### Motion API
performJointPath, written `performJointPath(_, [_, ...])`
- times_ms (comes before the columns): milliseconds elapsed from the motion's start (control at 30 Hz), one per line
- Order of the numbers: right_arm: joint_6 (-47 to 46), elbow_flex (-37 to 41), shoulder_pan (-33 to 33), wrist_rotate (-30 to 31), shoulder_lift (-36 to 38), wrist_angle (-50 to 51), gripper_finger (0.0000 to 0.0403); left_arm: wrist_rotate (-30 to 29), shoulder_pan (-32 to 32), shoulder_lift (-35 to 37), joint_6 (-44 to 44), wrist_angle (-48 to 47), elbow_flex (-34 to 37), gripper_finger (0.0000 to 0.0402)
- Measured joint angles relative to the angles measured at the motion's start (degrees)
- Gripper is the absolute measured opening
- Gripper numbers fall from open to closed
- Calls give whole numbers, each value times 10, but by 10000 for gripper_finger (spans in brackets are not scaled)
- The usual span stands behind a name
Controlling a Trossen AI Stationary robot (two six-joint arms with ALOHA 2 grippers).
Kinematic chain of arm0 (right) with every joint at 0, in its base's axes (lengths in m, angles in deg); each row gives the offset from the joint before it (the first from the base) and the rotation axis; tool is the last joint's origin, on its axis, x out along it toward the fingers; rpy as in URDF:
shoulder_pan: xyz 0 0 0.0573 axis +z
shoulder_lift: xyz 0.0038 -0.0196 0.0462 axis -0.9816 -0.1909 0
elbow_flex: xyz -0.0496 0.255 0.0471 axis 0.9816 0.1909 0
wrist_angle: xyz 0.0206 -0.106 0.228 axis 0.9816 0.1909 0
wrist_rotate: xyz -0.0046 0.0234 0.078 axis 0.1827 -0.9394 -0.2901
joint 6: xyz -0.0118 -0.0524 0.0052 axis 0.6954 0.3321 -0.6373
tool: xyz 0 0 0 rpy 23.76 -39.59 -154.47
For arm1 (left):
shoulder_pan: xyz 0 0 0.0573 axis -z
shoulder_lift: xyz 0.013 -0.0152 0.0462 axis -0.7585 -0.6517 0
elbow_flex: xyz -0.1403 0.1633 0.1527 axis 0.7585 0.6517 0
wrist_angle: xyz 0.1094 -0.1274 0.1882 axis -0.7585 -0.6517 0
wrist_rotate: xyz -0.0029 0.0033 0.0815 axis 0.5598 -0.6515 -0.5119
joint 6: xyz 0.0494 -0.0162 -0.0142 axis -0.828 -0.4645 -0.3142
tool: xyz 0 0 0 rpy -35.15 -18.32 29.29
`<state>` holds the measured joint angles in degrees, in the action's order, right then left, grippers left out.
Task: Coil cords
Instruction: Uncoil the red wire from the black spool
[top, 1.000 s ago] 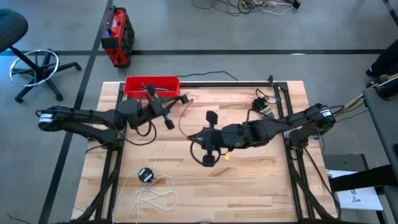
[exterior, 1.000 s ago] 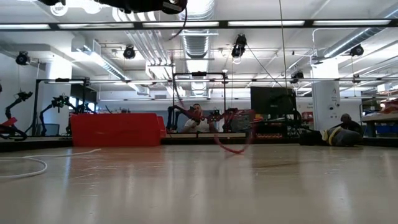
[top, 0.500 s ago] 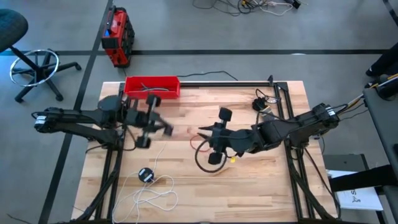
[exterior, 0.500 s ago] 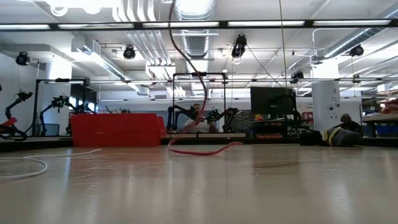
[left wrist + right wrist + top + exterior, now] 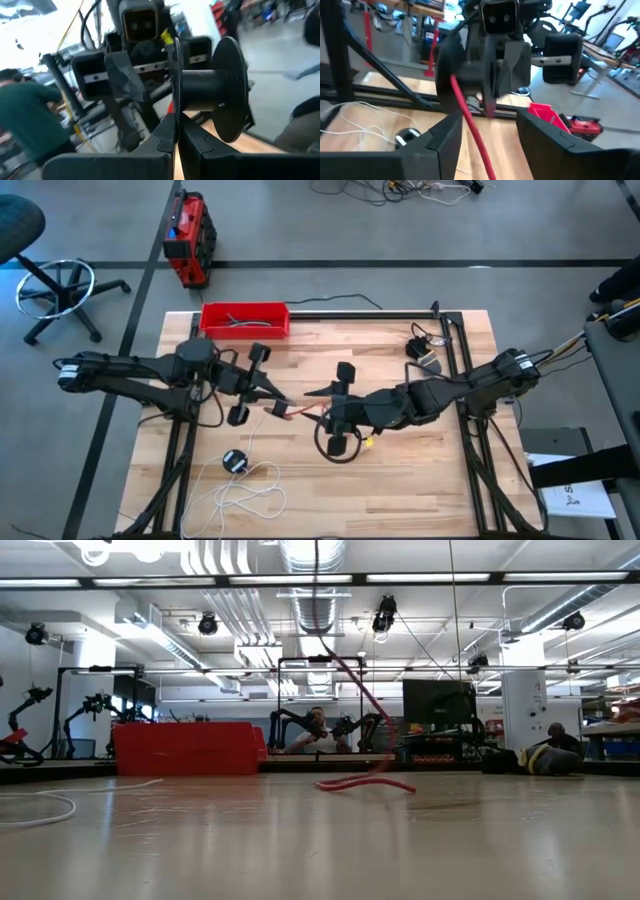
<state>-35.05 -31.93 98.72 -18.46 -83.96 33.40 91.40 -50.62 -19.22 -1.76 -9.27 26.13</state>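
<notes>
Both arms meet over mid-tabletop (image 5: 420, 470), fingers facing each other.

Left gripper (image 5: 268, 396): fingers pinched together on the rim of a black spool. The left wrist view shows the two fingertips (image 5: 176, 131) closed, with a black spool-shaped piece (image 5: 215, 96) directly beyond them.

Right gripper (image 5: 335, 406): fingers spread apart, the red cord running out between them in the right wrist view without being clamped. Below it in the high view the cord makes a loose loop (image 5: 338, 448) lying on the wood.

Low view: cord rises from a flat red curl on the tabletop up out of frame. It hangs in a loose curve.

White cord (image 5: 248, 485): untouched heap near the front left of the tabletop, its black disc (image 5: 234, 461) beside it, well apart from both grippers.

Red tray (image 5: 243, 320) at the back edge.

Handling judgement: the cord is light, thin and somewhat springy, stiff enough to hold a curve, so loops will likely spring open unless pinned. Best held near an end, or by the hard disc, which offers firmer purchase than the slippery strand.
</notes>
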Motion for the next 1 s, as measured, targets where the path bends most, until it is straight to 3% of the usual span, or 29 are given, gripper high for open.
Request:
performJointPath(267, [26, 0, -3, 4, -9, -25, 157, -68, -1, -25, -11, -3, 0, 0])
performJointPath(1000, [30, 0, -6, 33, -16, -28, 47, -43, -2, -29, -19, 16, 0, 0])
